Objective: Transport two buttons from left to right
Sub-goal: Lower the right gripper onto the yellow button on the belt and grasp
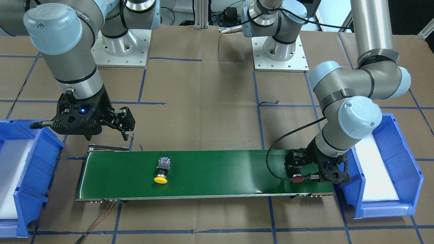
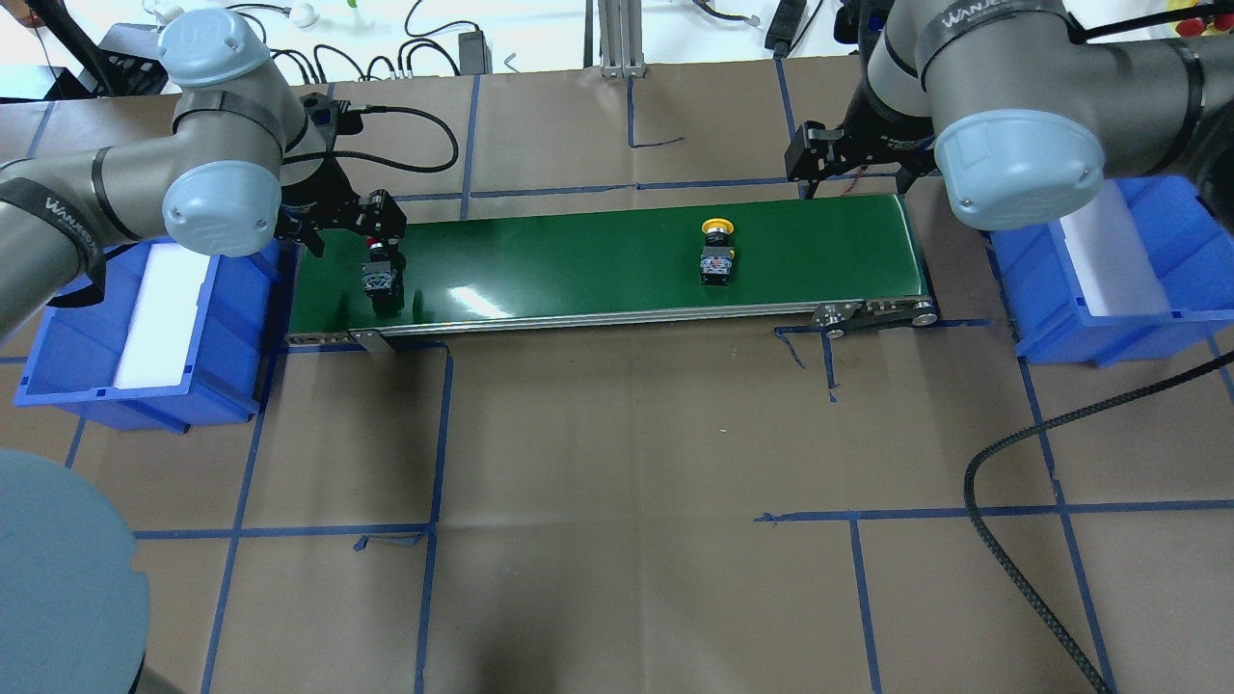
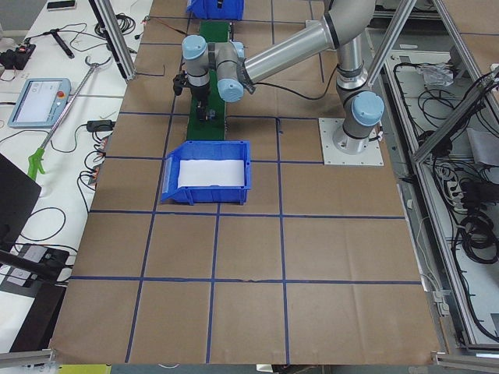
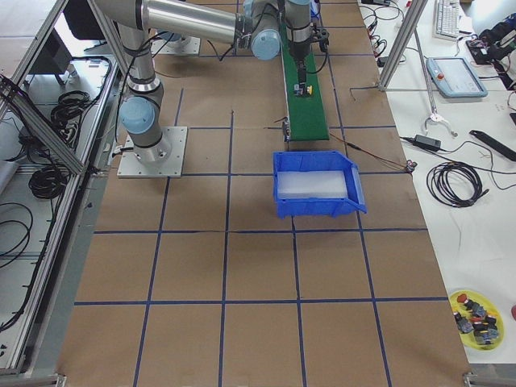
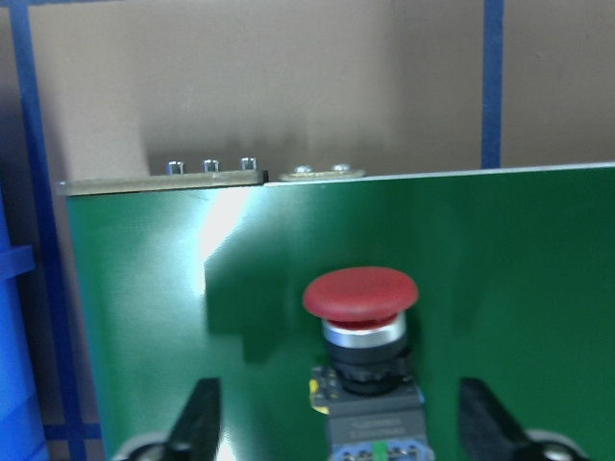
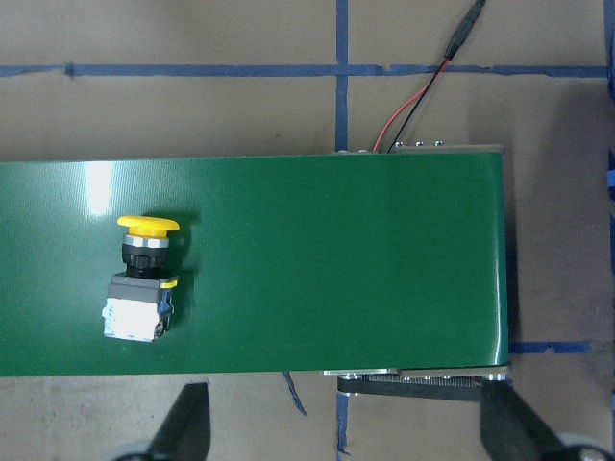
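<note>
The red-capped button (image 5: 363, 336) lies on the green conveyor belt (image 2: 578, 260) at its left end as seen from overhead (image 2: 379, 280) and at its right end as seen from the front (image 1: 297, 179). My left gripper (image 5: 338, 403) is open, its fingers (image 5: 202, 418) standing on either side of this button without touching it; from overhead the gripper (image 2: 381, 236) sits low over the belt. The yellow-capped button (image 2: 716, 255) lies on its side further right on the belt (image 6: 139, 279). My right gripper (image 6: 346, 413) hangs open and empty above the belt's right end (image 2: 819, 164).
A blue bin (image 2: 58, 337) with a white liner stands off the belt's left end, and another blue bin (image 2: 1051, 318) off its right end. A black ribbed cable (image 2: 1022, 578) runs over the brown paper table. Red and black wires (image 6: 423, 96) lead to the belt.
</note>
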Controlling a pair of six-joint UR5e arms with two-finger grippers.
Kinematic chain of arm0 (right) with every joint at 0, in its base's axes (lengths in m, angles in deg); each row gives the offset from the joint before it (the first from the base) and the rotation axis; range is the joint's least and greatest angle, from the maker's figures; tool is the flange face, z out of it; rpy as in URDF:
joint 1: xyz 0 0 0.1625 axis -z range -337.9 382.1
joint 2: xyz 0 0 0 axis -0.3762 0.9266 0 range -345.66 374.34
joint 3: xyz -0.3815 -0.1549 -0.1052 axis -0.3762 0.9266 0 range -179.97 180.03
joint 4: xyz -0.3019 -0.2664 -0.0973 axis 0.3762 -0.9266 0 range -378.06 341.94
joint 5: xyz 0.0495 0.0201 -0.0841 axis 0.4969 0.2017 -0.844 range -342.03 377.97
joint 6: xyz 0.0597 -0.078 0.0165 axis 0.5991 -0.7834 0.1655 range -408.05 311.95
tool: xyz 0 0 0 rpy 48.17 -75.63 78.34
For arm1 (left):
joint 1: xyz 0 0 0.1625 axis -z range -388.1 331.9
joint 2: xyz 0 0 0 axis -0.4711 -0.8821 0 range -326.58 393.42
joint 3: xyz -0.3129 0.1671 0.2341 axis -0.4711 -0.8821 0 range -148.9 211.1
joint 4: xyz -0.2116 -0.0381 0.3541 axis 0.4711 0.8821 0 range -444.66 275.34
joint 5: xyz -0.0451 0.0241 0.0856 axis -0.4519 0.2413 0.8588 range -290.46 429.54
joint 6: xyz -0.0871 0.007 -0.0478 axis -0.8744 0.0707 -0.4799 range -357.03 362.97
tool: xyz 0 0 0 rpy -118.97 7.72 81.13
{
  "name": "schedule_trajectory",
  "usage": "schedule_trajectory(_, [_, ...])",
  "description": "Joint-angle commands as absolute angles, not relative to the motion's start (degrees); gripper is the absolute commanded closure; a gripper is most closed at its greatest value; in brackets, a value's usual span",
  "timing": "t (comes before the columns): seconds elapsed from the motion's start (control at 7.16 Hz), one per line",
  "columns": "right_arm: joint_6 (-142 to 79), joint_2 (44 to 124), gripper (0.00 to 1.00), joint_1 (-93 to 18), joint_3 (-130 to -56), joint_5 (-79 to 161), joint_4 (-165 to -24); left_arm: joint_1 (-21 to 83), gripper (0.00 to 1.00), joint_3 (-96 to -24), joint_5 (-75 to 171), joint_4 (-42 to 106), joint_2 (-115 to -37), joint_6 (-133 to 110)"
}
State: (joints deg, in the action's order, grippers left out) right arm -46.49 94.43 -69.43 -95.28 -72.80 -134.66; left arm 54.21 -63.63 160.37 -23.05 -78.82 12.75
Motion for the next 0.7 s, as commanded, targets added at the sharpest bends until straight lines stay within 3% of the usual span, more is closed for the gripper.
schedule_trajectory(0.0, [-43.75, 91.79, 0.0, -69.49, -95.07, -72.3, -142.39, 54.34, 0.0, -62.68, 160.33, -20.08, -74.97, 12.72])
schedule_trajectory(0.56, [-41.03, 87.64, 0.0, -69.57, -95.67, -72.11, -142.16, 56.79, 0.0, -60.66, 159.89, 0.47, -60.56, 12.38])
